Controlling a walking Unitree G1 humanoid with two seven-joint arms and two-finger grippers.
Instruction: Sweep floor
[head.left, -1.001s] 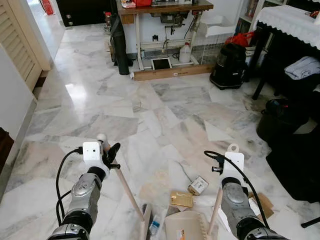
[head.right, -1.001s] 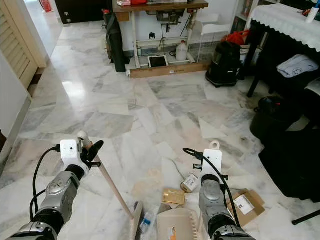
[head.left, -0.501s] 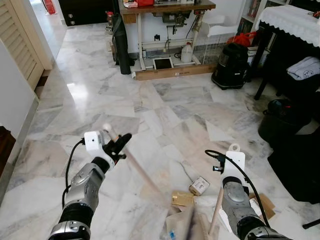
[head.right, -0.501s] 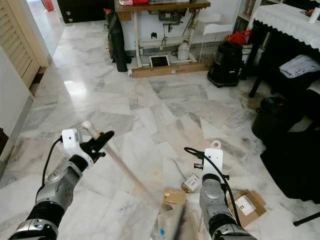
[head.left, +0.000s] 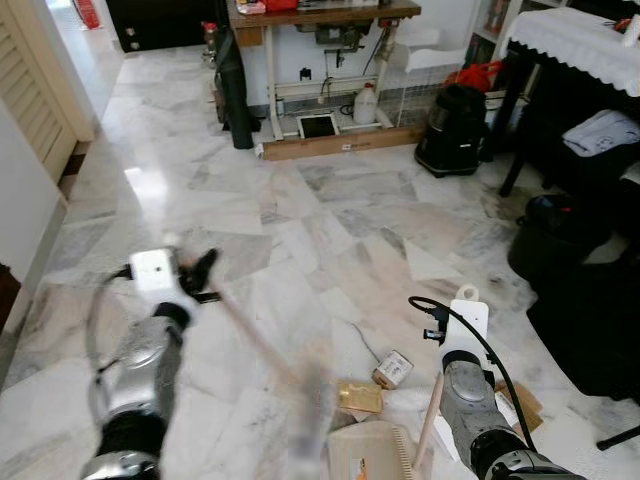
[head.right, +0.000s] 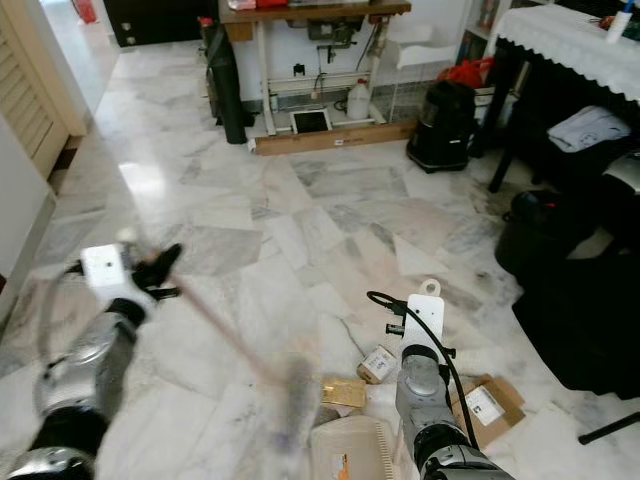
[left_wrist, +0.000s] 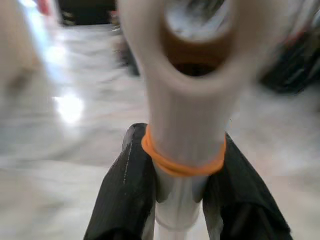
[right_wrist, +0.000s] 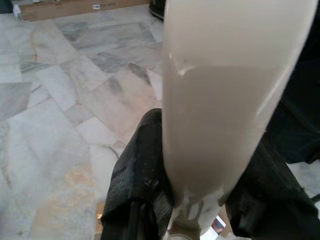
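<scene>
My left jaws (left_wrist: 177, 200) are clamped on the top of the broom handle (left_wrist: 185, 130), just under its orange band, and over the last second that arm has swung up and out to my left, so it now shows smeared with motion. The broom head (head.left: 308, 420), which a second ago sat low beside the dustpan's left edge, has been dragged across the marble floor (head.left: 300, 210) and is now a blur below and ahead of those jaws, just left of the dustpan (head.left: 372, 452). My right jaws (right_wrist: 200, 200) remain shut round the dustpan's pale handle (right_wrist: 225, 100), and that arm has hardly shifted. The flat brown packet (head.left: 360, 397) and the small carton (head.left: 393, 369) lie just beyond the dustpan mouth, where they were, and a cardboard box (head.right: 487, 404) sits right of the right arm. I judge this stroke as a return swing rather than a gathering one: the visible litter is not yet in the pan, so the sweeping is still early.
</scene>
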